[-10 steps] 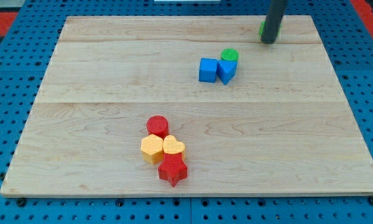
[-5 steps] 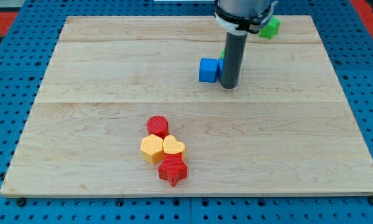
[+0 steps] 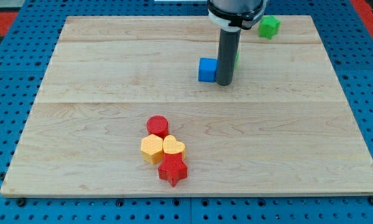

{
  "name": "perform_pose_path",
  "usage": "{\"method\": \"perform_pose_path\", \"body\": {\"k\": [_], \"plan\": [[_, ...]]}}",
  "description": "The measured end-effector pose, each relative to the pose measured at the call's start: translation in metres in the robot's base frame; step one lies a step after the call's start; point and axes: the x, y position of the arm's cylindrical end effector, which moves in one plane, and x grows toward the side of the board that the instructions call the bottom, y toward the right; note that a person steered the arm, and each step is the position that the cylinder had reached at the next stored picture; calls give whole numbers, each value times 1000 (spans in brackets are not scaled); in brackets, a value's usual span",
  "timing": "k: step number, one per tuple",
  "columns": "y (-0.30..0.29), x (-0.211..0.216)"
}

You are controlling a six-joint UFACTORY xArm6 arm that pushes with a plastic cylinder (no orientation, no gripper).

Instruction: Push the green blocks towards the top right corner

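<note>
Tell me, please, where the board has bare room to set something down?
Bare: everything left of the blue cube, and right of the red star. Crowded: around my tip beside the blue cube, and the red-and-yellow cluster; the green block holds the top-right corner.

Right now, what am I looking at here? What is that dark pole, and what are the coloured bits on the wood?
You see one camera picture, looking down at a slant on a wooden board that lies on a blue pegboard base. The dark pole is the end of a robot arm. It has no hand and holds nothing; it only slides its lower end, my tip, over the board to push small blocks.

My tip stands just to the view's right of a blue cube, close against it. A sliver of green peeps out behind the rod; its shape is hidden. Another green block sits near the board's top right corner.

Toward the view's bottom lies a tight cluster: a red cylinder, a yellow hexagon, a yellow heart and a red star.
</note>
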Motion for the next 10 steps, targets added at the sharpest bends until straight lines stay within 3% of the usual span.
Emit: {"method": "perform_pose_path", "body": {"k": [4, 5, 6, 8, 9, 10], "plan": [[22, -87], [14, -61], [-10, -87], [73, -127], [57, -97], [13, -39]]}}
